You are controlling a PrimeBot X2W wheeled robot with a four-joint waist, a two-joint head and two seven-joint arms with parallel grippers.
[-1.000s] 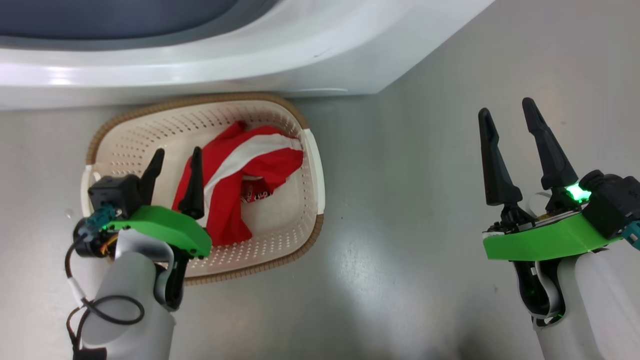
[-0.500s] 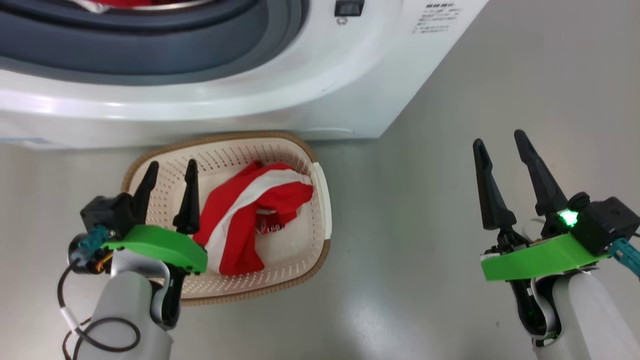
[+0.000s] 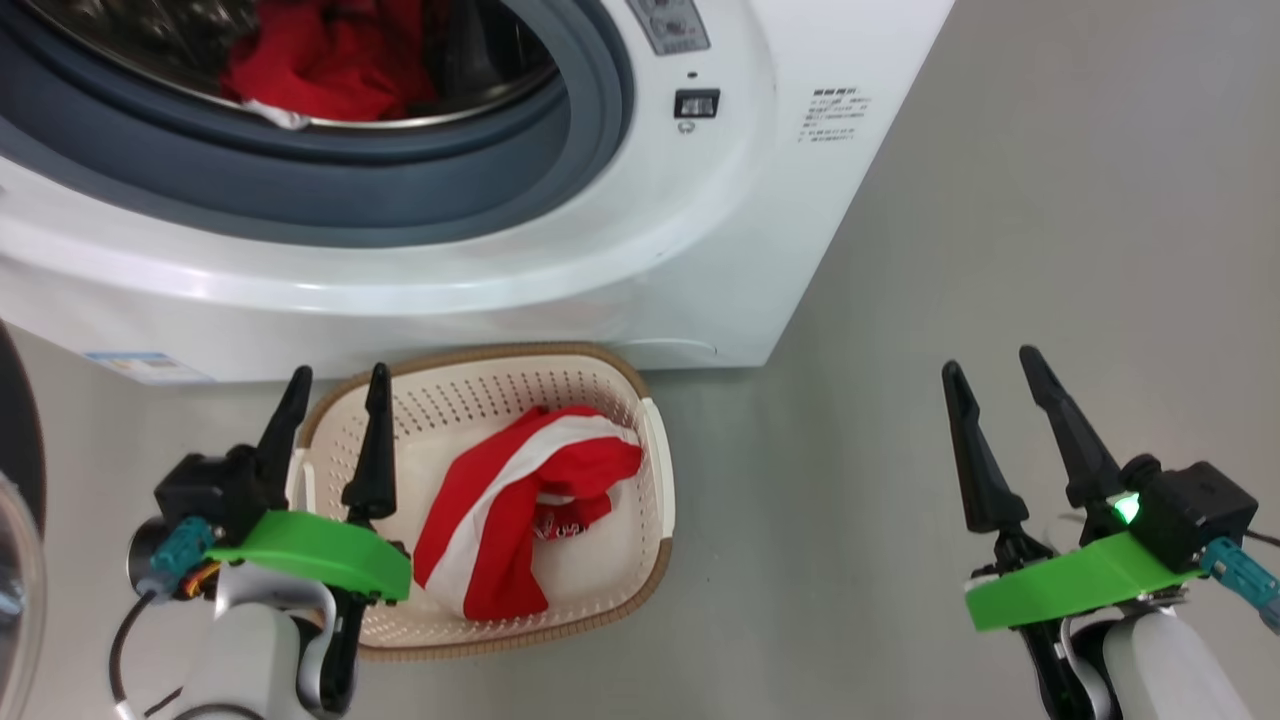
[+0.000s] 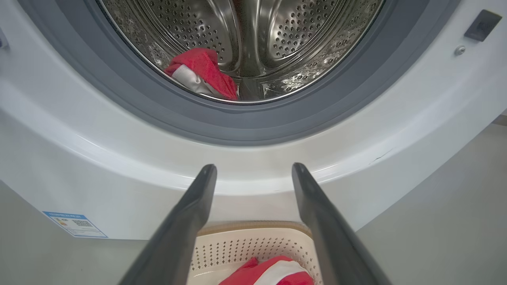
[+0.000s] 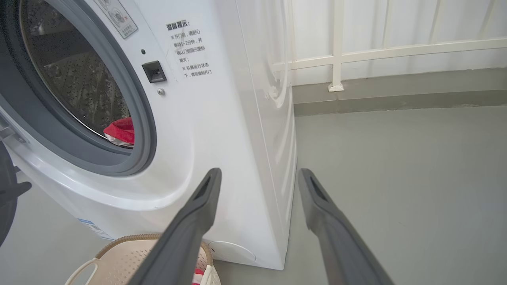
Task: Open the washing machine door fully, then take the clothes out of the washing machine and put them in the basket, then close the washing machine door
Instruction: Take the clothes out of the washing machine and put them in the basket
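The white washing machine (image 3: 700,250) stands with its mouth uncovered. A red and white bundle of clothes (image 3: 320,60) lies low in the steel drum (image 4: 253,35), also seen as clothes (image 4: 202,69) from the left wrist. The door's black rim (image 3: 12,420) shows at the far left edge, swung aside. On the floor in front sits the basket (image 3: 655,470) with a red, white-striped garment (image 3: 500,520) in it. My left gripper (image 3: 339,372) is open and empty over the basket's left rim. Off to the right, my right gripper (image 3: 987,358) hangs open and empty above the floor.
Bare grey floor (image 3: 1000,200) stretches to the right of the machine. A white railing (image 5: 336,59) on a low kerb runs behind it. A blue label (image 3: 150,367) marks the machine's lower left front.
The head camera has tilted up, bringing the drum and the clothes in it into sight. My left gripper has drawn from over the garment to the basket's left rim. Both grippers stay open.
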